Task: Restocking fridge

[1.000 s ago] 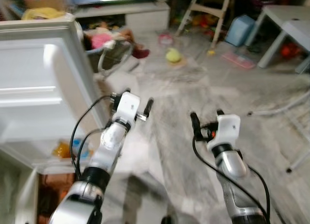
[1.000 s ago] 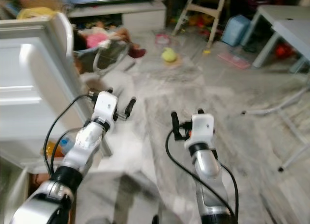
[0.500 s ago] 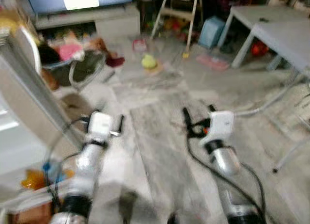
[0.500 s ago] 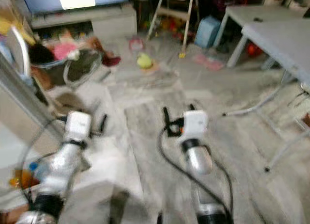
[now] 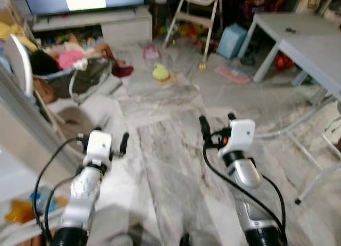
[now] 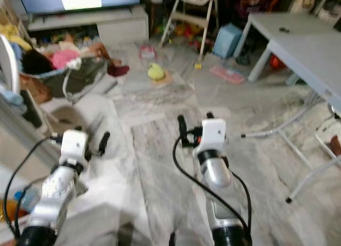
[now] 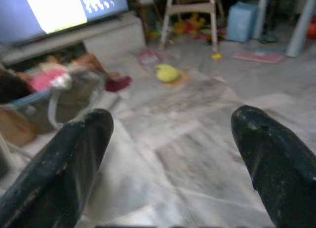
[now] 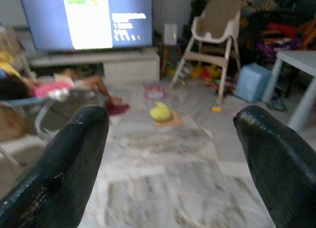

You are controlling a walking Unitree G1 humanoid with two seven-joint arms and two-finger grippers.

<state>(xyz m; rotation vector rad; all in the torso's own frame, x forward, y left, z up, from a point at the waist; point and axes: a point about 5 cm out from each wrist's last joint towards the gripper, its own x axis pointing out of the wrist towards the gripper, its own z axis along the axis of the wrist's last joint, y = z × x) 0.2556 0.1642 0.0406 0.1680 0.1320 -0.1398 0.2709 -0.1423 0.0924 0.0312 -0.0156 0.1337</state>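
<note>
Facing living-room floor (image 5: 170, 150), away from fridge door (image 5: 21, 123) at robot's left. Left gripper (image 5: 104, 142) and right gripper (image 5: 216, 123) both spread apart, carrying nothing. Door-shelf bottles (image 5: 40, 198) judged light, smooth, slippery; recommended hold: mid-body.

the room is evenly lit by soft indoor light, bright enough on the pale marbled floor (image 5: 170, 150) and dimmer toward the far wall. the television screen (image 8: 86, 18) glows strongly, its white panel blown out to glare. soft shadows lie on the floor under both arms. the head views are slightly soft, with the near left corner smeared and hazy. in the wrist views the black fingers (image 7: 74, 159) of each tool are close and fairly sharp, the left wrist view blurrier overall than the right. the grey tabletop (image 6: 303, 41) reads flat and pale.
</note>
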